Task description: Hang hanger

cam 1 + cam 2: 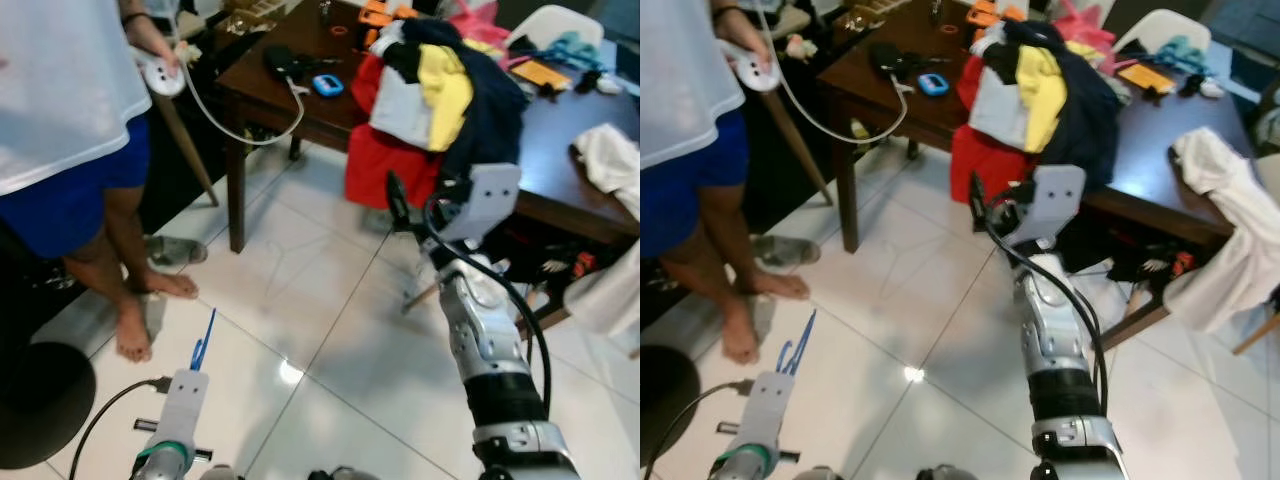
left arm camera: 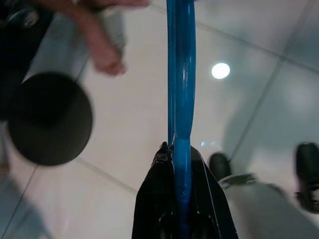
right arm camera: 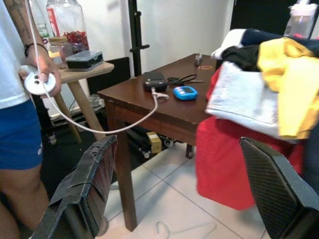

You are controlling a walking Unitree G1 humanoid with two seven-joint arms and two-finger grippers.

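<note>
Above the white tile floor (image 1: pixel 300 300), the left gripper (image 2: pixel 179 164) at the bottom left pinches a blue hanger (image 2: pixel 180 74), while the right gripper (image 3: pixel 184 194) in the middle is wide open near the brown table (image 1: pixel 290 100).

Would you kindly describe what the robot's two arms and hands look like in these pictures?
Both arms are silver, jointed metal segments with a black band on the right arm and a green one near the left wrist. A black cable loops along the right arm, another trails beside the left arm. Each ends in a pale grey bracket. The right hand has two long black fingers, with textured inner faces.
</note>
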